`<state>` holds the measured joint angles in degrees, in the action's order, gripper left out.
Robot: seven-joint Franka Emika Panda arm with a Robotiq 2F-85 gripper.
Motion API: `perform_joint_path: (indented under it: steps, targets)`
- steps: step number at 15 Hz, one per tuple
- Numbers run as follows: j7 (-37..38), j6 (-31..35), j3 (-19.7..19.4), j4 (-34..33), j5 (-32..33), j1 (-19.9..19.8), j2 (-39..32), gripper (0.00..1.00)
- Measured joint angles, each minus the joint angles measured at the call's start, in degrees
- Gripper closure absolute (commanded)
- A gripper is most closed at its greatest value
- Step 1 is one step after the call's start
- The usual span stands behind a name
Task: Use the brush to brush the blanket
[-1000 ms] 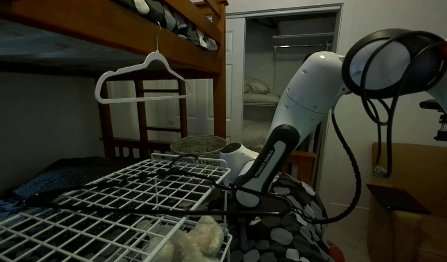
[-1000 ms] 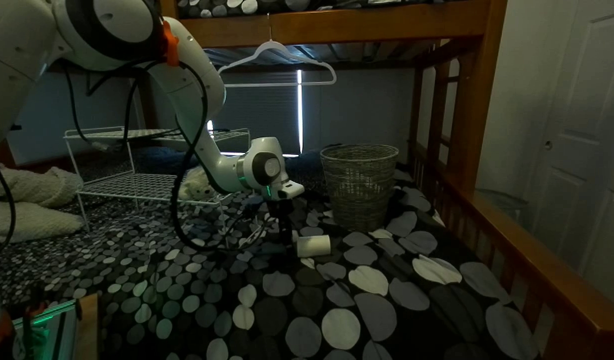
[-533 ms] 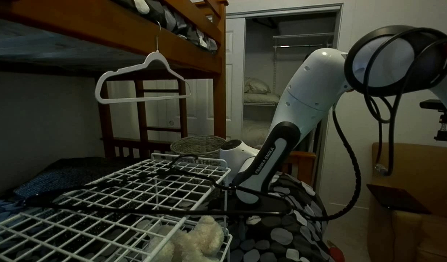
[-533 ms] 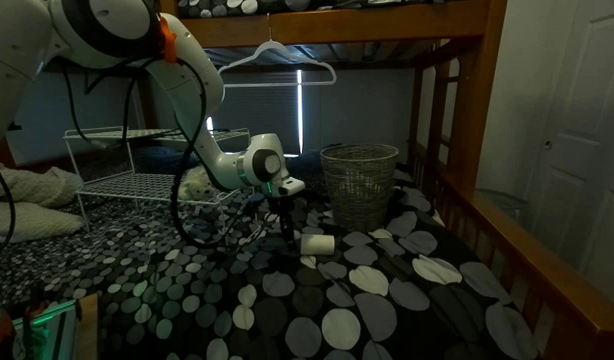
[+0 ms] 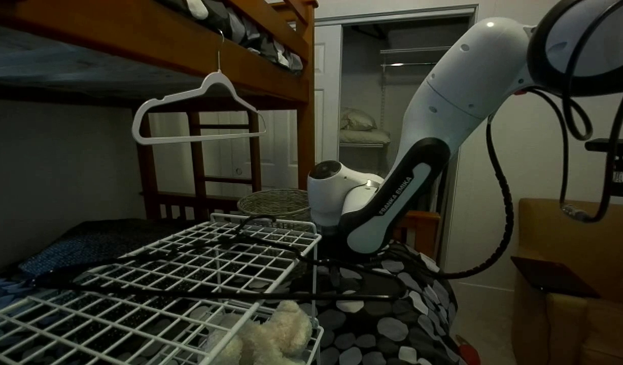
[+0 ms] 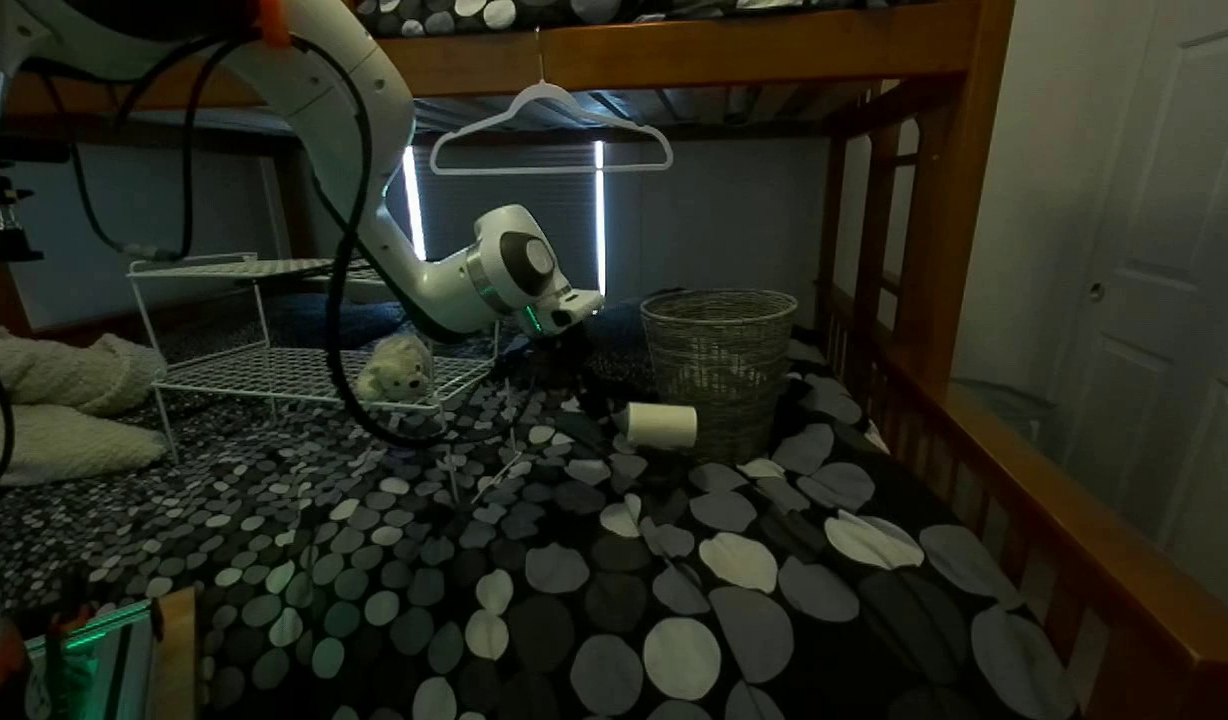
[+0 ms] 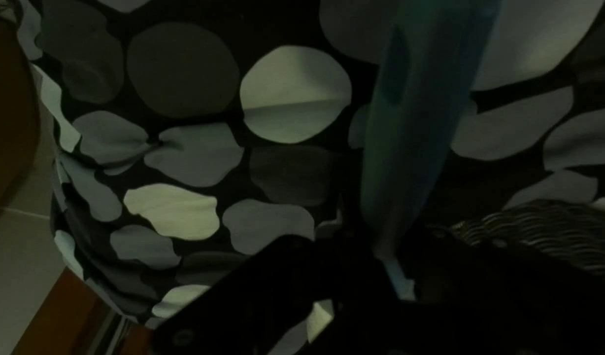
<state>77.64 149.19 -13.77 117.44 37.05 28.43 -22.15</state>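
Observation:
The brush is a lint roller: its white roll (image 6: 662, 425) shows in an exterior view, raised over the bed, with its right end in front of the basket. In the wrist view its blue handle (image 7: 416, 113) runs from the top edge down between the dark fingers. My gripper (image 7: 385, 244) is shut on that handle, whose thin pale end sticks out behind the fingers. The blanket (image 6: 534, 640), black with white and grey dots, spreads under it across the bed. In both exterior views the fingers are too dark to make out well.
A woven basket (image 6: 719, 370) stands close to the right of the roller. The white wire rack (image 6: 284, 375) holds a cream stuffed animal (image 6: 399, 370). A white hanger (image 6: 544, 170) hangs from the upper bunk. A wooden bed rail (image 6: 1054, 520) borders the bed.
The arm has risen, and the gripper has tilted. The roller has come up from the blanket and shifted toward the basket, the gripper having closed on its handle.

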Motion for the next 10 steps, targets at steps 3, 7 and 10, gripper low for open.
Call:
perform_joint_path:
  steps: [3,7,10]
  targets:
    - [6.4,-1.5,0.9,0.8,8.3,-0.1,2.4,0.95]
    - [9.9,-2.0,3.1,2.2,17.8,-4.1,3.2,0.95]
    - [9.9,-1.7,4.1,3.2,24.4,-9.4,2.5,0.95]
